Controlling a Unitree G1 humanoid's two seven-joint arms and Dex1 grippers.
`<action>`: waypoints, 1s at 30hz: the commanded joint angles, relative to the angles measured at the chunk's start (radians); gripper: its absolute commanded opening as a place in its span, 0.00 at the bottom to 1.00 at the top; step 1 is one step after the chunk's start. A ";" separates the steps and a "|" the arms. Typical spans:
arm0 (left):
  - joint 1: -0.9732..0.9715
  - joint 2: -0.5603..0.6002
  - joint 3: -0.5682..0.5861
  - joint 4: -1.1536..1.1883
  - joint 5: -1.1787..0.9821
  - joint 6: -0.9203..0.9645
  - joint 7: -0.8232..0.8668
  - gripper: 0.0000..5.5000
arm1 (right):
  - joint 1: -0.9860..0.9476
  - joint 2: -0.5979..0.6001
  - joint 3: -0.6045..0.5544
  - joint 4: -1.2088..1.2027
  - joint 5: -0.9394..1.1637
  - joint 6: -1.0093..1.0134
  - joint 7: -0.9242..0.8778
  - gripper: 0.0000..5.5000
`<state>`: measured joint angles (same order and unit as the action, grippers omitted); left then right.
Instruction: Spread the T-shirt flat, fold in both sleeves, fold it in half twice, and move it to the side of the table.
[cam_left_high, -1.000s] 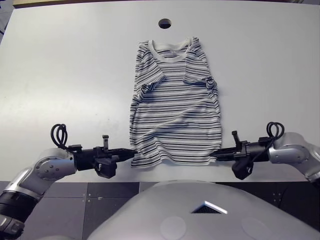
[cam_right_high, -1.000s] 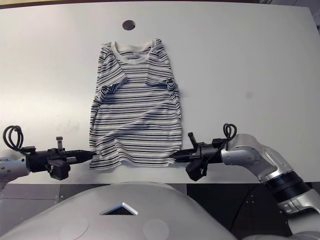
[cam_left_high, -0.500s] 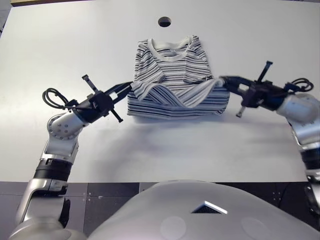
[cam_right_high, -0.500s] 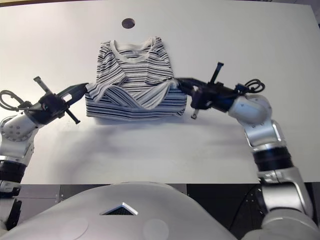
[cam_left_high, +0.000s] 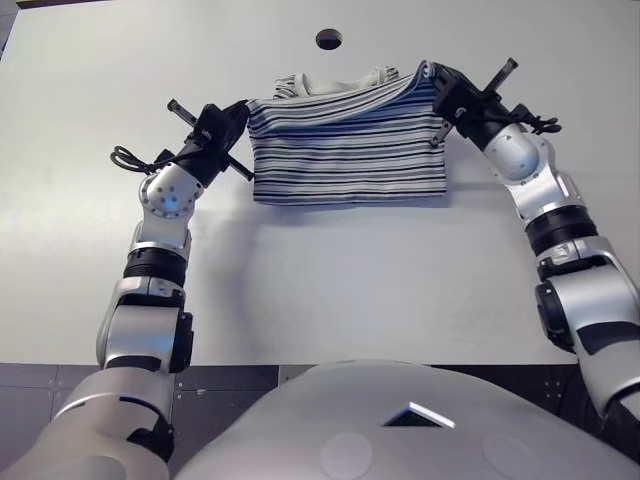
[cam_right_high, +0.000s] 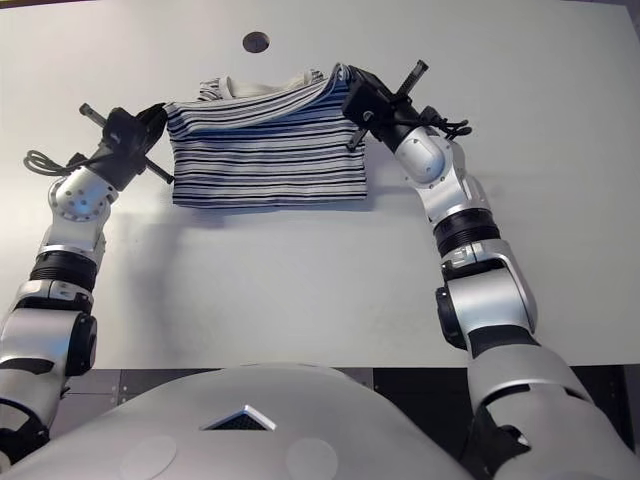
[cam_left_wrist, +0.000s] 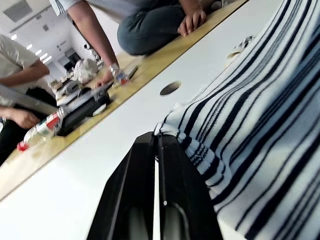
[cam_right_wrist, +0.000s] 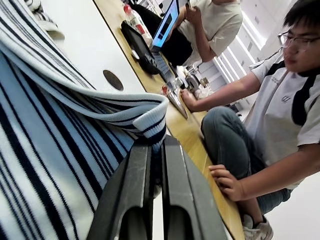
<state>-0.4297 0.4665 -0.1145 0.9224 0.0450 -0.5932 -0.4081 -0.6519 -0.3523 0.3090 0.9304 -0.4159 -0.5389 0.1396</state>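
Observation:
The striped T-shirt (cam_left_high: 345, 150) lies on the white table (cam_left_high: 330, 270), folded in half with its hem brought up over the chest near the white collar (cam_left_high: 335, 85). My left gripper (cam_left_high: 243, 108) is shut on the hem's left corner (cam_left_wrist: 172, 131). At the opposite corner, my right gripper (cam_left_high: 432, 72) is shut on the hem's right corner (cam_right_wrist: 152, 117). Both held corners sit slightly raised above the collar end, and the fold line runs along the shirt's near edge.
A round cable hole (cam_left_high: 328, 39) sits in the table just beyond the collar. Open table surface lies to both sides and toward the near edge (cam_left_high: 300, 362). A wooden table with bottles and a laptop (cam_right_wrist: 165, 25) stands behind.
Both arms have carried the hem from the table's near edge up and forward over the shirt to the collar. The shirt went from flat full length to folded in half.

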 joint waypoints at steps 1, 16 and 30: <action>-0.091 -0.045 -0.013 0.128 0.063 0.026 0.061 0.07 | -0.087 0.040 0.020 0.138 -0.045 0.015 -0.081 0.10; -0.264 -0.168 0.264 0.328 -0.176 0.254 -0.029 0.49 | -0.250 0.159 -0.002 0.380 -0.042 0.150 -0.154 0.57; -0.356 -0.184 0.614 0.410 -0.425 0.556 0.250 0.85 | 0.252 0.008 0.098 -0.434 0.028 -0.100 0.281 0.73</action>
<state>-0.7875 0.2826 0.4816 1.3240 -0.3715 -0.0501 -0.1915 -0.4325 -0.3219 0.3924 0.5644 -0.3691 -0.6707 0.3889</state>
